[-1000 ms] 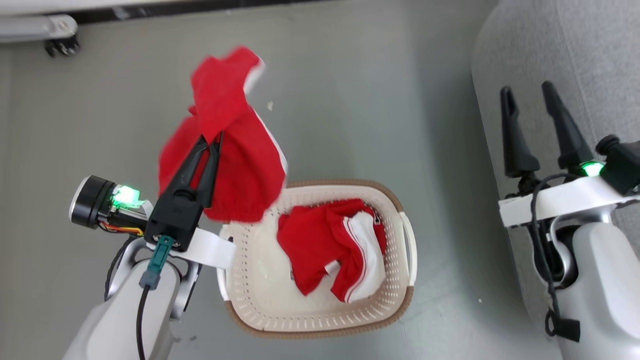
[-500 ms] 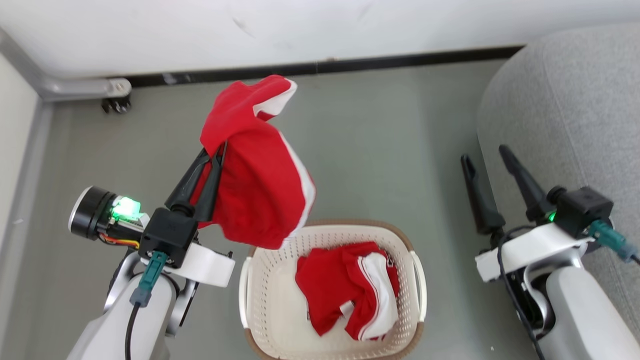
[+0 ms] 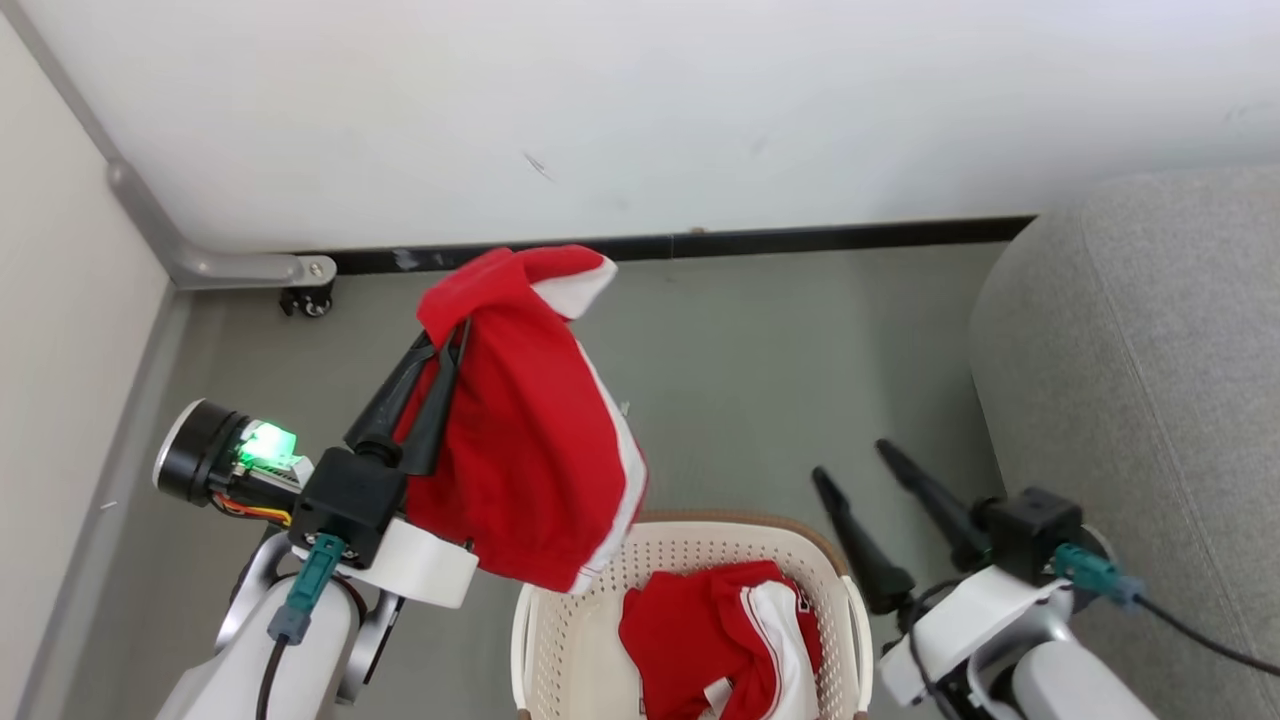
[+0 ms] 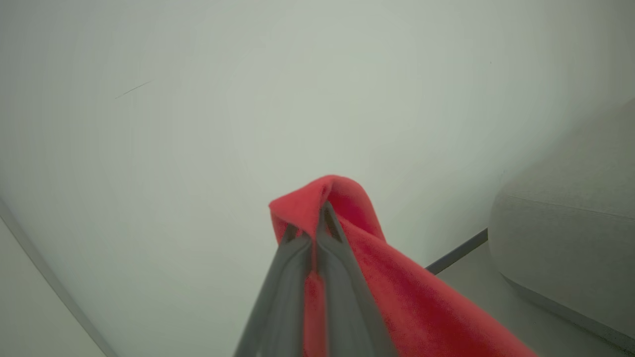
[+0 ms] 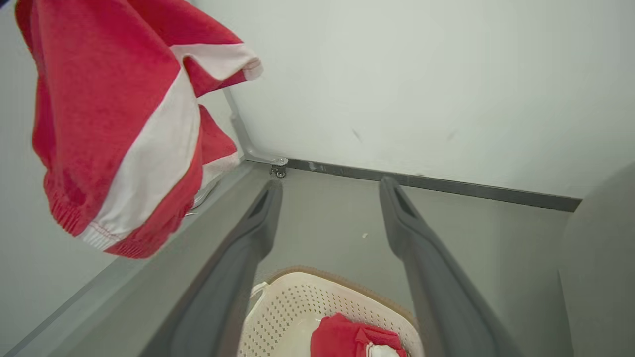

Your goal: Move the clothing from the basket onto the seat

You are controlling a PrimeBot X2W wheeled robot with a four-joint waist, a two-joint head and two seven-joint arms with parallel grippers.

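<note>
While aloft, clothing (image 3: 530, 450) clear of basket (image 3: 560, 650)

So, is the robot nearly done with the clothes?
Not yet. One red garment is out of the basket, pinched in the left gripper above the floor. It has to reach the seat. A second garment lies in the basket; the right gripper is open.
</note>
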